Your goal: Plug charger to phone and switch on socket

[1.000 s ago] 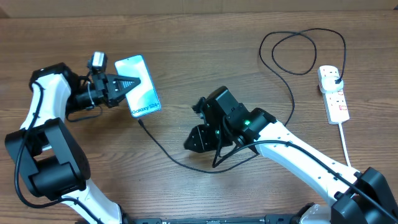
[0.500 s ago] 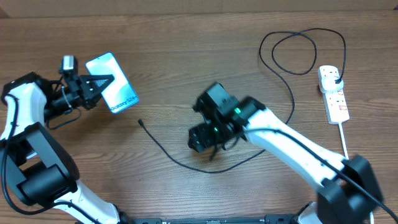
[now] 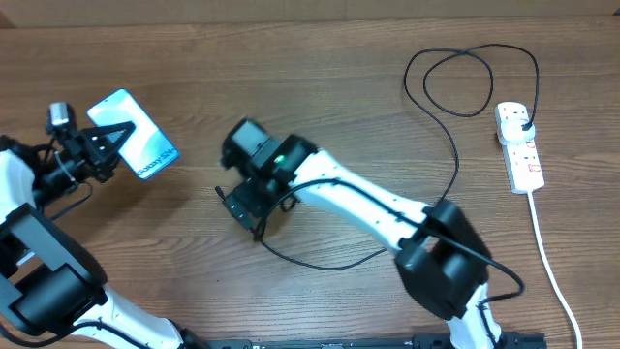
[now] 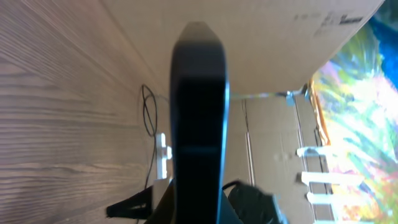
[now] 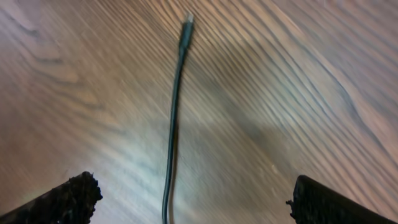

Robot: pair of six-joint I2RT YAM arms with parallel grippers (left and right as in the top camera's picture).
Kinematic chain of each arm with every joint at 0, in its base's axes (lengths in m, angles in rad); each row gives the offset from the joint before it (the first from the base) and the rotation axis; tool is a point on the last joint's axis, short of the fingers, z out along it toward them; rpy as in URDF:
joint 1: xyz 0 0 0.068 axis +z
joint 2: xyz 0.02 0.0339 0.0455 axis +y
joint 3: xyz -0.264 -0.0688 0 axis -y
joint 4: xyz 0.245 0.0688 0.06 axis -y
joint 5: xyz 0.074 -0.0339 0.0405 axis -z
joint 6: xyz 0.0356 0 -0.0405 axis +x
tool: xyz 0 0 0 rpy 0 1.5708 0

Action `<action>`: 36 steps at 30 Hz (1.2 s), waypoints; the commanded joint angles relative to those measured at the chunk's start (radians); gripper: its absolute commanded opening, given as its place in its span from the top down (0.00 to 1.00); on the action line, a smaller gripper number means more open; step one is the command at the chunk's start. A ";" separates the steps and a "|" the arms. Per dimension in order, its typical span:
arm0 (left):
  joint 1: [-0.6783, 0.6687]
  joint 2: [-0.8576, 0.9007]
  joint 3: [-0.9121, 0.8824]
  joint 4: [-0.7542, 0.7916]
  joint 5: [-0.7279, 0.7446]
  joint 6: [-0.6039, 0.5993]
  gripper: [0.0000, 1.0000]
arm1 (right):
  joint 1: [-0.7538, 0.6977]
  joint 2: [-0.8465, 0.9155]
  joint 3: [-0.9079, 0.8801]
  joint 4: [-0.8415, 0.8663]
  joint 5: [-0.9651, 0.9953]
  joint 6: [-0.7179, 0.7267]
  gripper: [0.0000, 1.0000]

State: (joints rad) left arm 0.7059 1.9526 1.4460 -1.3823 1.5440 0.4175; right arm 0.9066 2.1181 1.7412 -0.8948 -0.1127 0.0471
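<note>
The phone (image 3: 133, 145), its light-blue screen lit, is held tilted above the table's left side, with my left gripper (image 3: 100, 147) shut on its edge. In the left wrist view the phone (image 4: 199, 118) shows edge-on as a dark bar between the jaws. The charger's black cable (image 3: 320, 264) curves across the table to its plug (image 3: 523, 121) in the white socket (image 3: 520, 147) at the right. My right gripper (image 3: 249, 206) hovers open over the cable's free end. In the right wrist view the cable (image 5: 173, 130) runs between the spread fingers (image 5: 73, 198), connector tip (image 5: 187, 22) ahead.
The cable makes a loop (image 3: 470, 78) at the back right. A thick white cord (image 3: 544, 257) leads from the socket toward the front right edge. A cardboard wall (image 4: 280, 56) stands behind the table.
My left arm has carried the phone further left. My right arm has swung left to the cable's free end and its jaws have opened wide.
</note>
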 commanded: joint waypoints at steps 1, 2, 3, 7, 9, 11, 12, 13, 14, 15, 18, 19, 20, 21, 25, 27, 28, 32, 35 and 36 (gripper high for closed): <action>0.032 -0.032 0.000 0.000 0.022 -0.008 0.96 | 0.024 0.042 0.027 0.052 0.119 -0.027 0.00; 0.040 -0.032 0.000 0.000 0.015 -0.008 0.96 | 0.035 0.061 0.027 0.089 0.140 -0.027 0.00; 0.042 -0.032 0.000 0.000 0.011 -0.008 0.96 | 0.042 0.073 0.027 0.111 0.153 -0.027 0.00; 0.044 -0.032 0.000 0.000 0.009 -0.008 0.96 | 0.059 0.125 0.027 0.204 0.172 -0.026 0.16; 0.044 -0.032 0.000 0.000 0.008 -0.007 0.96 | 0.063 0.149 0.027 0.243 0.172 -0.026 0.29; 0.044 -0.032 0.000 0.000 0.004 -0.007 0.96 | 0.063 0.168 0.027 0.283 0.172 -0.023 0.46; 0.044 -0.032 0.000 0.000 0.000 -0.007 0.96 | 0.063 0.177 0.027 0.306 0.171 -0.022 0.58; 0.044 -0.032 0.000 0.000 -0.003 -0.007 0.96 | 0.063 0.183 0.027 0.330 0.171 -0.022 0.64; 0.044 -0.032 0.000 0.000 -0.007 -0.007 0.96 | 0.063 0.187 0.027 0.347 0.167 -0.022 0.71; 0.044 -0.032 0.000 0.000 -0.008 -0.007 0.96 | 0.063 0.191 0.026 0.372 0.148 -0.022 0.78; 0.044 -0.032 0.000 0.000 -0.009 -0.007 0.96 | 0.063 0.193 0.026 0.406 0.106 0.002 0.80; 0.044 -0.032 0.000 0.000 -0.010 -0.007 0.96 | 0.063 0.194 0.026 0.412 0.107 0.024 0.80; 0.044 -0.032 0.000 0.000 -0.009 -0.008 0.96 | 0.063 0.194 0.026 0.414 0.107 0.040 0.79; 0.044 -0.032 0.000 0.000 -0.009 -0.007 0.96 | 0.063 0.196 0.026 0.413 0.108 0.057 0.73; 0.044 -0.032 0.000 0.000 -0.010 -0.007 0.96 | 0.063 0.201 0.011 0.408 0.107 0.085 0.69; 0.044 -0.032 0.000 0.000 -0.010 -0.007 0.96 | 0.064 0.201 -0.006 0.409 0.108 0.085 0.65; 0.044 -0.032 0.000 0.000 -0.010 -0.007 0.96 | 0.065 0.201 -0.017 0.411 0.107 0.085 0.64; 0.044 -0.032 0.000 0.000 -0.009 -0.007 0.96 | 0.070 0.201 -0.042 0.396 0.108 0.087 0.68; 0.044 -0.032 0.000 0.000 -0.010 -0.007 0.96 | 0.069 0.201 -0.042 0.357 0.113 0.087 0.79; 0.044 -0.032 0.000 0.000 -0.010 -0.007 0.96 | 0.069 0.201 -0.042 0.340 0.114 0.087 0.81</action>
State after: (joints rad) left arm 0.7498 1.9526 1.4460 -1.3827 1.5028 0.4171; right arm 0.9684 2.3089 1.7107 -0.5316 0.0040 0.1223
